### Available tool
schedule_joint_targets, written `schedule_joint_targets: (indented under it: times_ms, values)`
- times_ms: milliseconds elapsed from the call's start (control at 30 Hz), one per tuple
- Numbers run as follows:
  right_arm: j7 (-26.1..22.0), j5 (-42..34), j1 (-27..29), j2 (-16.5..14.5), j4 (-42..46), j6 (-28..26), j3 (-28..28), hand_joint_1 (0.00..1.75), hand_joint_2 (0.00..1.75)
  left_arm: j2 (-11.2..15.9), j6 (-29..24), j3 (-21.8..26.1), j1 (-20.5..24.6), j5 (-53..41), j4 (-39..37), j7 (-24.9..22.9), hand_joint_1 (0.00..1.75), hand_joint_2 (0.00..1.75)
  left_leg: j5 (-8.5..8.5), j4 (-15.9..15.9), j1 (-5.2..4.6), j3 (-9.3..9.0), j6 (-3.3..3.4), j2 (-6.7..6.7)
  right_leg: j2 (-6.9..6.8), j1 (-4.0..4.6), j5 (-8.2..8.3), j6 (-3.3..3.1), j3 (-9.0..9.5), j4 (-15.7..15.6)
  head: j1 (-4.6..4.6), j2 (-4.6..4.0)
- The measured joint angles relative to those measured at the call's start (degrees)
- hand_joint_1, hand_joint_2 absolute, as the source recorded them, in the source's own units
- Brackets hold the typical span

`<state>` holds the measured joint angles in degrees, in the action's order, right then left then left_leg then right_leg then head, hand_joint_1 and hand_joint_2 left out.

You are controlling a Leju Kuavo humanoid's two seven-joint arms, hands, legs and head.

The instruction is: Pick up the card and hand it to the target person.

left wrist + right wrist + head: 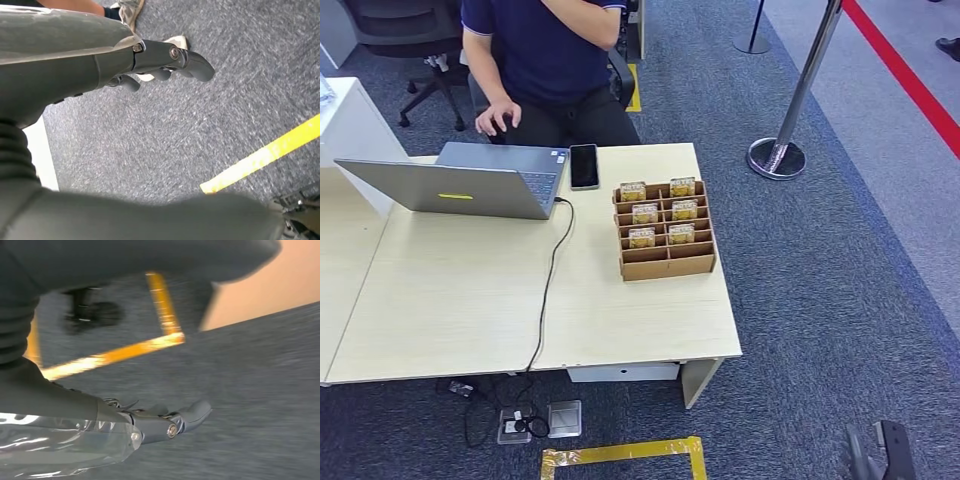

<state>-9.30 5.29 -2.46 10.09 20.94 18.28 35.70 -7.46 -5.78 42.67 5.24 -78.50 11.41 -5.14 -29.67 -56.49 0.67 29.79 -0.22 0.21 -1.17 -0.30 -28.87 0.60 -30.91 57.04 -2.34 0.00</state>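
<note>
Six cards (645, 213) are seen standing in the slots of a brown cardboard organiser (667, 262) on the right part of the light wood desk (463, 300), beside an open laptop (463, 180) and a dark phone (584, 166), with a seated person (546, 60) behind the desk. The left hand (166, 60) is held over grey carpet (226, 100) near a yellow tape line (264, 155), its fingers extended and apart, nothing gripped. The right hand (170, 422) is likewise shown over the carpet with fingers stretched out and empty, the picture being blurred
</note>
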Motion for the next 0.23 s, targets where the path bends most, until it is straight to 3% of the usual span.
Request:
schedule_joint_targets:
  times_ms: [33,167,233]
  values:
    - [1.3,0.6,0.1,-0.2,-1.3,-0.8,0.1,0.0,1.75,0.0,0.5,0.0,0.0,0.0,0.0,0.0,0.0,1.75,0.0,0.0,0.0,0.0,0.0,0.0,0.0,0.0,0.0,0.0,0.0,0.0,0.01,0.0]
    - [7.5,3.7,0.6,-1.6,-4.7,-6.7,-1.2,0.0,1.75,0.3,1.6,-1.2,-0.3,2.2,0.0,-0.3,0.0,1.75,0.0,0.0,0.0,-0.01,0.0,0.02,0.01,0.0,0.0,0.0,0.03,0.0,-0.04,0.0]
    - [8.3,4.0,1.0,-2.1,-5.3,-7.9,-2.2,0.0,1.75,0.5,1.9,-2.1,-0.6,4.3,0.1,-0.3,0.0,1.75,0.0,0.0,0.0,-0.01,0.0,0.04,0.03,-0.01,0.0,0.0,0.02,0.0,-0.04,0.0]
